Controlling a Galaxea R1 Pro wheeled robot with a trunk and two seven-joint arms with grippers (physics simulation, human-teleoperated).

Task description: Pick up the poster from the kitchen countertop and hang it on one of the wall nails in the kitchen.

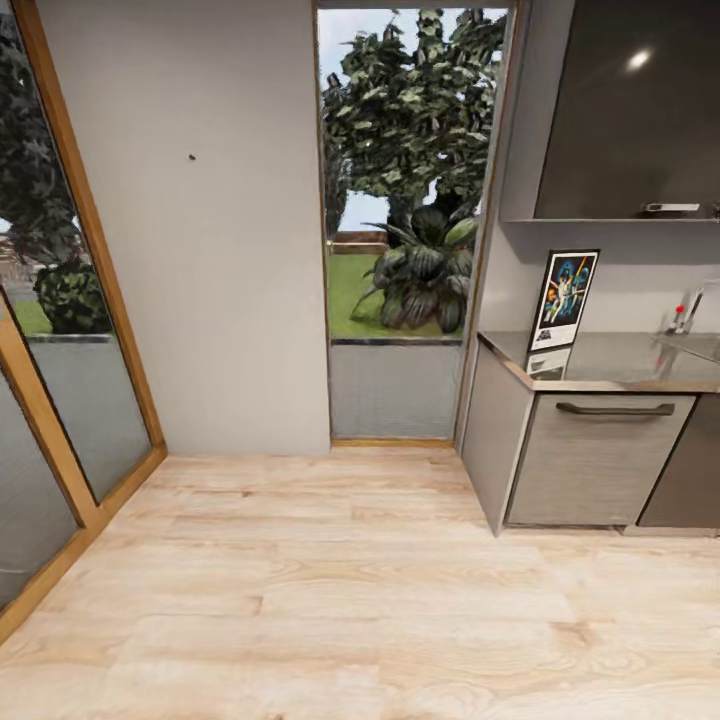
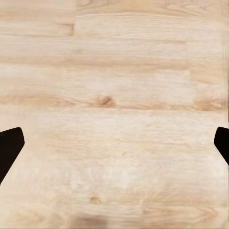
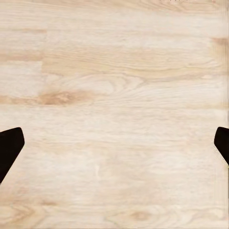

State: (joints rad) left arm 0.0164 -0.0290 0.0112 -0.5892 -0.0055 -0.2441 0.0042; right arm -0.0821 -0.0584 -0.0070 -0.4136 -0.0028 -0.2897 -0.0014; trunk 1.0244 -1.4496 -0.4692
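The black-framed Star Wars poster [image 1: 564, 299] stands upright on the glossy grey kitchen countertop [image 1: 620, 368] at the right, leaning against the wall near the counter's left end. A tiny dark wall nail [image 1: 192, 157] dots the plain grey wall panel at upper left. My left gripper [image 2: 114, 148] is open over pale wood floor, its dark fingertips [image 2: 9, 148] at the frame's sides with nothing between them. My right gripper [image 3: 114, 148] is open too, fingertips [image 3: 9, 150] wide apart above the same floor.
Grey cabinet fronts with a dark handle [image 1: 614, 409] sit under the counter. A dark upper cabinet [image 1: 630, 110] hangs above it. A tall window [image 1: 405, 220] with plants outside stands between wall and counter. Wood-framed glass [image 1: 60, 330] lines the left. Light wood floor [image 1: 330, 590] stretches ahead.
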